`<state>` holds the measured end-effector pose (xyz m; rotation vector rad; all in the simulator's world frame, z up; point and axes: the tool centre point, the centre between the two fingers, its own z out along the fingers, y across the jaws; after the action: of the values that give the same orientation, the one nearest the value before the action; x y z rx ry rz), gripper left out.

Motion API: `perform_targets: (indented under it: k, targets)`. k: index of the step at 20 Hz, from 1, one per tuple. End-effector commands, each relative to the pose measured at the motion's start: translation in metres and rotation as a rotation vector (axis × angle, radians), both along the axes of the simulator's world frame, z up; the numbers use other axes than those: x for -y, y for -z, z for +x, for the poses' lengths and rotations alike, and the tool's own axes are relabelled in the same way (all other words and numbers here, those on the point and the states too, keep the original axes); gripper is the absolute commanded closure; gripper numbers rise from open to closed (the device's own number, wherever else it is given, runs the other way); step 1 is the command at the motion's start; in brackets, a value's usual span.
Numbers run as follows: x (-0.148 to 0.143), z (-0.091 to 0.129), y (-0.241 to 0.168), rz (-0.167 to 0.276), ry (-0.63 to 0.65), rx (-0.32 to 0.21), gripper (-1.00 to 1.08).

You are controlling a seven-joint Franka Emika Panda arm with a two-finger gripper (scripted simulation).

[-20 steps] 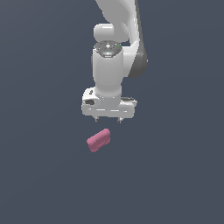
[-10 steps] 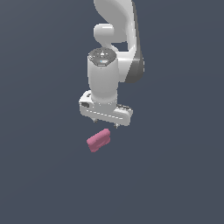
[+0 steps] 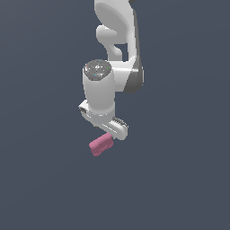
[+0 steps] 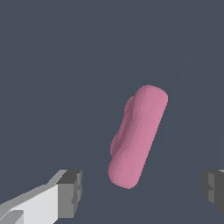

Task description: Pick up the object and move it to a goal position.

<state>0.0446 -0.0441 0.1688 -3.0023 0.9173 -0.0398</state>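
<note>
The object [image 3: 100,145] is a small pink rounded block lying on the dark floor, just below the white hand of the arm in the exterior view. My gripper [image 3: 108,131] hovers right over it, its fingers mostly hidden behind the hand there. In the wrist view the object [image 4: 138,136] lies lengthwise in the wide gap of my gripper [image 4: 142,189], whose two grey fingertips [image 4: 71,192] stand far apart on either side, touching nothing. The gripper is open and empty.
A plain dark grey floor [image 3: 45,179] surrounds the block on all sides. The white arm [image 3: 119,40] rises above the hand toward the top of the exterior view.
The arm has lowered and swung its hand toward the pink block, which now sits just under the gripper. The block itself has not moved.
</note>
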Motion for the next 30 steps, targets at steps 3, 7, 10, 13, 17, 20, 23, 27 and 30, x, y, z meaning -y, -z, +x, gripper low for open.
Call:
perform_targets:
  k: [3, 7, 10, 13, 17, 20, 23, 27, 30]
  targets:
    - [0.007, 0.005, 0.009, 0.005, 0.136, -0.009, -0.92]
    - [0.012, 0.008, 0.015, 0.008, 0.23, -0.015, -0.92]
    - [0.015, 0.01, 0.018, 0.009, 0.284, -0.019, -0.92]
    - [0.017, 0.011, 0.021, 0.009, 0.324, -0.021, -0.92]
    - [0.019, 0.012, 0.023, 0.01, 0.355, -0.023, -0.92]
    - [0.019, 0.012, 0.023, 0.01, 0.362, -0.024, -0.92]
    - [0.019, 0.012, 0.025, 0.01, 0.357, -0.023, -0.92]
    - [0.019, 0.012, 0.038, 0.01, 0.359, -0.024, -0.92]
    - [0.019, 0.011, 0.056, 0.01, 0.361, -0.024, -0.92]
